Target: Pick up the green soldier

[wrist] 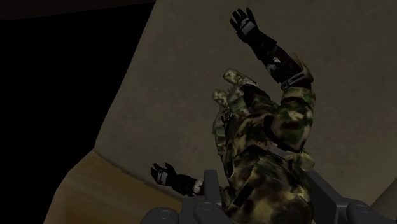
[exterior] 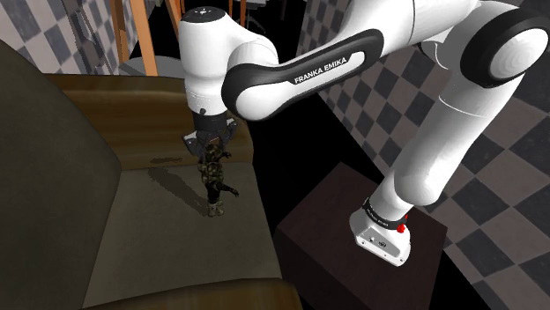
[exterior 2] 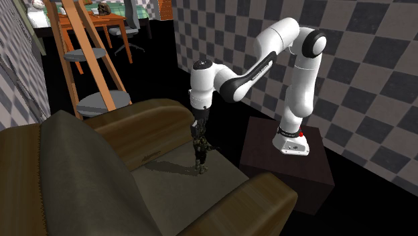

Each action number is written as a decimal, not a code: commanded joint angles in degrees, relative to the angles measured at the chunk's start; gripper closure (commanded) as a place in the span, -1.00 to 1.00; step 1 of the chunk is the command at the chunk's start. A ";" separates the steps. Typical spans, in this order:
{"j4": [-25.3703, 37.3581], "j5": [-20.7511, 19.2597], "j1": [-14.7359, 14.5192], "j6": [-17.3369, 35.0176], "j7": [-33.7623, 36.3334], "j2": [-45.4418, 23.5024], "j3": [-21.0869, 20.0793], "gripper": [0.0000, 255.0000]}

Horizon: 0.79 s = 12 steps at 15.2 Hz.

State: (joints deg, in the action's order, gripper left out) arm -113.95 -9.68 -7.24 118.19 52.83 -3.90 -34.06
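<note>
We see the claw (exterior: 211,148) clenched around the camouflage soldier (exterior: 212,179), which is upright over the armchair (exterior: 163,247) seat. An armrest (exterior: 123,97) is close behind, and the stand (exterior: 339,225) is alongside.

**Camouflage soldier clasped between the fingers**

The all-black two-finger gripper (wrist: 268,186) has its dark fingers (wrist: 212,188) pressed against either side of the green-and-brown camouflage soldier figure (wrist: 270,130), clasping it at the torso. The figure is seen from its upper body down towards its mottled boots (wrist: 233,85), which point away from the camera. One black-gloved hand (wrist: 249,27) stretches far out beyond the boots. The other black-gloved hand (wrist: 167,174) spreads its fingers just beside the nearer gripper finger. Behind the figure lies a dull olive-tan seat cushion (wrist: 168,95). A lighter yellow-brown padded surface (wrist: 95,191) borders the cushion, and a very dark area (wrist: 51,76) lies beyond both.
</note>
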 commanded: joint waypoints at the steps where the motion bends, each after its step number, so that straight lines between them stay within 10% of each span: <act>1: -0.10 0.00 0.01 -0.02 -0.02 -0.04 0.01 1.00; 12: 4.24 1.59 0.19 -5.78 -1.61 1.84 -0.02 1.00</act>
State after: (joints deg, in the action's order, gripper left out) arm -110.27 -8.38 -7.13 113.23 51.56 -2.45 -34.12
